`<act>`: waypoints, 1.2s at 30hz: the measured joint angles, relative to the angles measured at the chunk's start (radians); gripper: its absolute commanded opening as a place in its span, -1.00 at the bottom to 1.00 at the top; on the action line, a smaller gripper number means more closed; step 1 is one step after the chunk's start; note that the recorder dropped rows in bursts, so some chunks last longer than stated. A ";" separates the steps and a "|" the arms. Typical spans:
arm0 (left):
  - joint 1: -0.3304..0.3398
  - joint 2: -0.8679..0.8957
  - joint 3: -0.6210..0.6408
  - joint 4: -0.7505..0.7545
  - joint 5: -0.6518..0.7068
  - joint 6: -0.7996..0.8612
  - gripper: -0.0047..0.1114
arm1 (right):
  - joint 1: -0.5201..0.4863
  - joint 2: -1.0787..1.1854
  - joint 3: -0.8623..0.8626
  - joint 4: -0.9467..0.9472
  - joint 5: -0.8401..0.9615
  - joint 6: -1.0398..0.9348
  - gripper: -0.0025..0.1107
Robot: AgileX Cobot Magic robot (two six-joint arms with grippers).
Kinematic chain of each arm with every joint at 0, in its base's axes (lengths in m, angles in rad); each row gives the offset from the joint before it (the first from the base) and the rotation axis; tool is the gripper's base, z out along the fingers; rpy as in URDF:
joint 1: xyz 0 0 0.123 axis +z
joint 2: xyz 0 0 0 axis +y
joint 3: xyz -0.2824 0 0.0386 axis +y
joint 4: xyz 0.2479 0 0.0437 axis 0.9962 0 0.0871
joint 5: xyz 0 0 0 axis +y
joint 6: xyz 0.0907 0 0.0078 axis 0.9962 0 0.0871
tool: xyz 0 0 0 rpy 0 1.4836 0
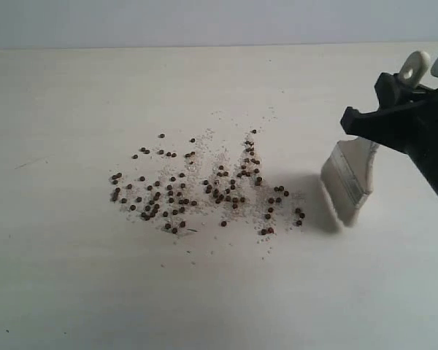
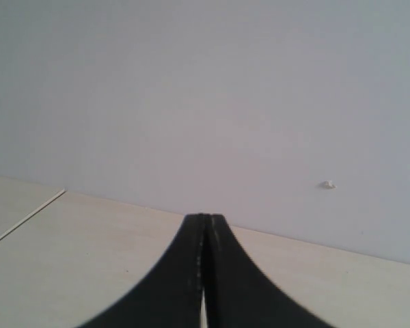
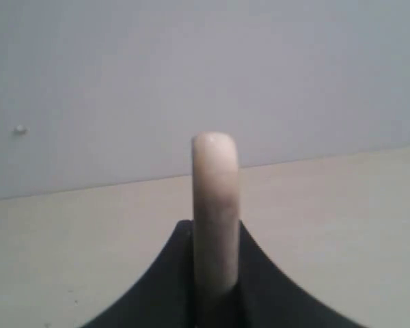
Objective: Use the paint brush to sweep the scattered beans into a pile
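1. Left end effector (image 2: 205, 219) is clenched, its two black jaws pressed flat together with nothing between them (only its own wrist view shows it), above a bare stretch of tabletop (image 2: 68, 266).
2. Left of the right end effector in the exterior view, the beans (image 1: 177, 197) lie scattered loose over the tabletop, mixed with fine white crumbs (image 1: 204, 157). The nearest few sit near the bristles but apart from them.
3. Right end effector (image 1: 372, 109) is grasping the paint brush (image 1: 348, 175) by its white handle, a jaw on either side (its wrist view shows the handle's rounded end standing up between them). The brush hangs tilted below the end effector, with its bristles down and angled toward the beans and its holed handle end poking out above. Whether the bristle tips touch the tabletop I cannot tell.
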State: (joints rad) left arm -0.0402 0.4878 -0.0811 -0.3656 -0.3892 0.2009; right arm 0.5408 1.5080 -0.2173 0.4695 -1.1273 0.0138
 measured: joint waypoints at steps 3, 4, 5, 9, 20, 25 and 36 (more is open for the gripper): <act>0.000 0.000 0.000 0.000 0.000 0.000 -0.92 | 0.066 0.002 0.000 0.081 -0.031 -0.002 -0.96; 0.000 0.000 0.000 0.000 0.000 0.000 -0.92 | 0.082 0.009 0.000 0.108 -0.043 -0.002 -0.96; 0.000 0.000 0.000 0.000 0.000 0.000 -0.92 | 0.091 0.018 0.000 0.126 -0.051 -0.002 -0.96; 0.000 0.000 0.000 0.000 0.000 0.000 -0.92 | 0.111 0.085 0.000 0.184 -0.078 0.002 -0.96; 0.000 0.000 0.000 0.000 0.000 0.000 -0.92 | 0.111 0.286 -0.034 0.136 -0.167 0.321 -0.96; 0.000 0.000 0.000 0.000 0.000 0.000 -0.92 | 0.117 0.325 -0.102 0.084 -0.149 0.369 -0.96; 0.000 0.000 0.000 0.000 0.000 0.000 -0.92 | 0.120 0.334 -0.141 0.067 -0.120 0.363 -0.96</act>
State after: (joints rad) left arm -0.0402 0.4878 -0.0811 -0.3656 -0.3892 0.2009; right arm 0.6611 1.8418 -0.3578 0.5363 -1.2472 0.3770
